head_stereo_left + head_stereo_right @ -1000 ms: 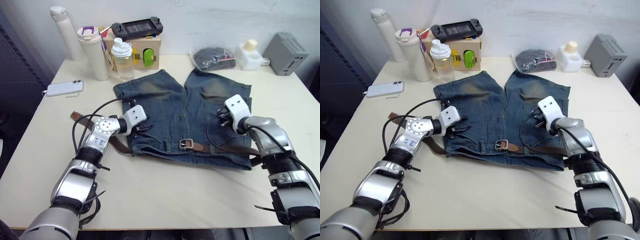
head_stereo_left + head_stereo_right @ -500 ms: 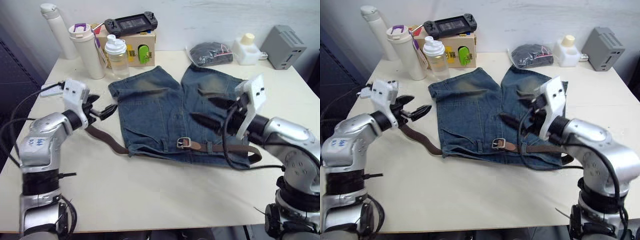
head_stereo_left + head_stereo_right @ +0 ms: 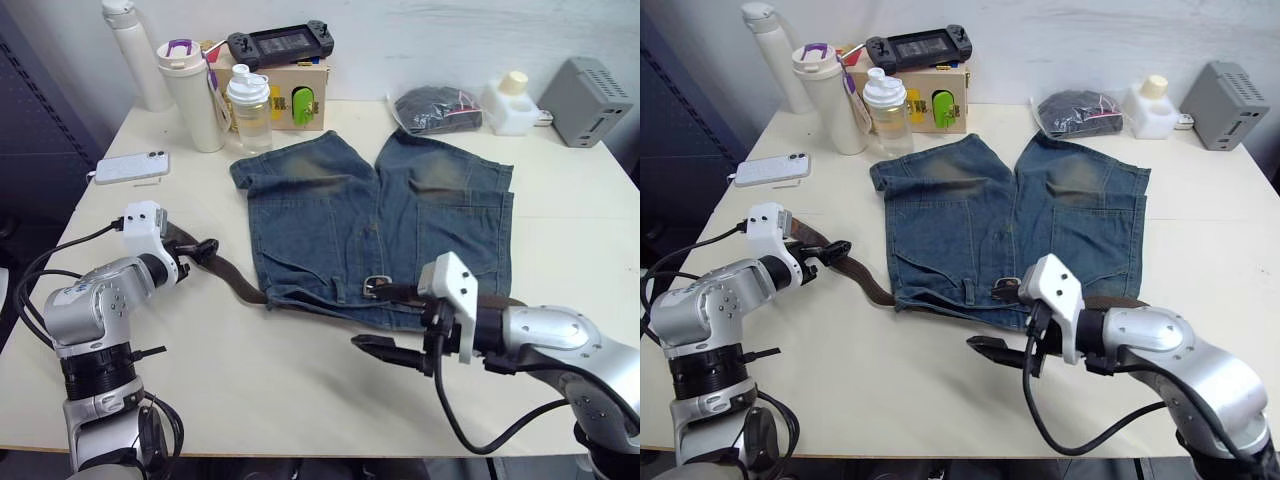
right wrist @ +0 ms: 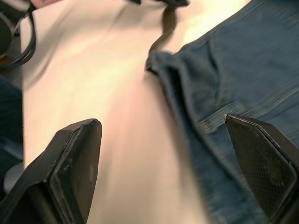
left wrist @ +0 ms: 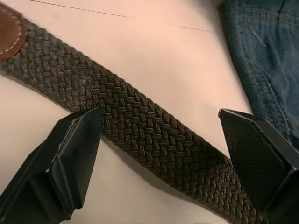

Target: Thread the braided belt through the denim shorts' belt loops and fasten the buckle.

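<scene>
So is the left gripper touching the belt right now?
Cannot tell. In the left wrist view, the open left gripper straddles the belt; one finger overlaps its edge.

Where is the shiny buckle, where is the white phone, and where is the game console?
buckle (image 3: 377, 287), left eye view, on its silver frame at the shorts' waistband.
white phone (image 3: 131, 166), left eye view, on the middle of its back.
game console (image 3: 280, 44), left eye view, on its dark screen.

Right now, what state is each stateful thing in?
braided belt: unfastened, free end lying on the table left of the shorts
denim shorts: spread flat
buckle: at the waistband, not fastened
left gripper: jaws open astride the belt
right gripper: jaws open, empty
phone: face down
</scene>
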`<state>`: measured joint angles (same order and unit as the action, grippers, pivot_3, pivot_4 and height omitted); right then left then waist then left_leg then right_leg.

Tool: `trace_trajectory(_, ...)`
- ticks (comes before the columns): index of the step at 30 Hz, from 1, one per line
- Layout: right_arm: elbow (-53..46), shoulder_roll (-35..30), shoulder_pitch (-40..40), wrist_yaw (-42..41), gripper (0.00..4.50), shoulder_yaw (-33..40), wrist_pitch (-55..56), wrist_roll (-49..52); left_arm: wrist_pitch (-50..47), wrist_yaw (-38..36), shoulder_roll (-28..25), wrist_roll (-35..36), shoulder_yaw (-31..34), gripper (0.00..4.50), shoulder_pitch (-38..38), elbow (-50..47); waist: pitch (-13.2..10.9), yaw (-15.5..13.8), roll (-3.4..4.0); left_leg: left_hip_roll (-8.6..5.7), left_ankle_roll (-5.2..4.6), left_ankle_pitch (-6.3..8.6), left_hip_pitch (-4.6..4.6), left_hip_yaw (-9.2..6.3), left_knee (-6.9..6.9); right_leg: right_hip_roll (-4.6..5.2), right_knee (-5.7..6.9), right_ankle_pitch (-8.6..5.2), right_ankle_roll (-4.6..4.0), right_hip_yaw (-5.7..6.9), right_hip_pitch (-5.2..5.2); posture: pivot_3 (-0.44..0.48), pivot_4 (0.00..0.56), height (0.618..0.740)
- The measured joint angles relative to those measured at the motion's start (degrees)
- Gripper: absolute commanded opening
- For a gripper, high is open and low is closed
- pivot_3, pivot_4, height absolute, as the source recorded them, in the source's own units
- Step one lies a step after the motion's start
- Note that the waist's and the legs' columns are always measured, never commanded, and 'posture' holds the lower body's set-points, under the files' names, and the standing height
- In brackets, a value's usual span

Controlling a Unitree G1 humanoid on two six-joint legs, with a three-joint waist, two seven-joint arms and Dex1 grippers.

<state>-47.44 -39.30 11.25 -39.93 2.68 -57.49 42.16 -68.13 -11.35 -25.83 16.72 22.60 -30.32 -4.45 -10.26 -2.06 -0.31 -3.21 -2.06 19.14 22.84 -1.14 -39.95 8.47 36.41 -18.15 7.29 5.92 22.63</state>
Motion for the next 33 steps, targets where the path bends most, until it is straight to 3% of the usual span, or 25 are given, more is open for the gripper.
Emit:
trace_trajectory(6,-2.0,1.4,-0.6,4.1,4.48,-0.2,0.0,2.7,5.5,1.7,-2.3,-3.8,-5.7,4.35,2.1,3.2,0.1,0.4,0.16,0.03,0.09,0.04,-0.82,0.2,0.4,0.05,-0.43,-0.01,-0.01,-0.02,-0.57,0.0,0.15,0.69)
trace_trajectory(13,-2.0,2.3,1.2,6.7,4.48,-2.7,0.0,4.5,12.3,3.9,-1.4,-6.3,-9.1,4.35,5.3,4.0,0.4,0.4,0.63,0.18,0.45,0.21,-1.66,0.3,0.87,0.1,-0.74,-0.05,-0.06,-0.07,-1.23,0.0,0.15,0.69)
trace_trajectory(16,-2.0,3.2,3.1,7.9,4.5,-3.9,0.0,5.2,15.4,4.0,-2.0,-7.5,-11.2,3.48,6.9,3.8,0.7,0.5,1.06,0.24,0.44,0.21,-1.72,0.37,0.92,0.08,-0.75,-0.07,-0.11,-0.07,-1.23,0.0,0.15,0.69)
trace_trajectory(22,-2.0,3.0,4.2,8.4,4.5,-4.6,0.0,6.7,16.3,4.8,0.0,-7.8,-11.5,0.72,9.4,1.4,0.9,0.8,1.46,0.41,0.37,0.2,-1.82,0.57,0.97,0.0,-0.75,-0.12,-0.17,-0.06,-1.2,0.0,0.15,0.69)
trace_trajectory(24,-1.8,2.6,4.3,8.4,4.5,-4.5,0.0,7.0,16.2,5.6,1.5,-7.7,-9.9,0.02,10.0,0.7,1.0,0.7,1.57,0.42,0.36,0.2,-1.81,0.6,0.97,0.0,-0.76,-0.12,-0.18,-0.06,-1.19,0.0,0.15,0.69)
trace_trajectory(30,-0.1,-0.3,5.4,7.7,4.5,-4.0,0.4,6.9,16.8,6.9,10.0,-2.6,-1.0,0.02,9.2,0.9,1.0,0.3,1.55,0.42,0.33,0.21,-1.75,0.62,0.94,0.03,-0.81,-0.12,-0.17,-0.06,-1.2,0.0,0.15,0.69)
trace_trajectory(33,1.2,-0.8,5.4,7.4,4.5,-3.5,1.4,6.7,22.1,4.6,13.6,0.0,0.5,0.02,9.7,0.4,0.8,-0.6,1.22,0.42,0.33,0.2,-1.62,0.56,0.88,0.03,-0.83,-0.12,-0.17,-0.05,-1.16,0.0,0.15,0.69)
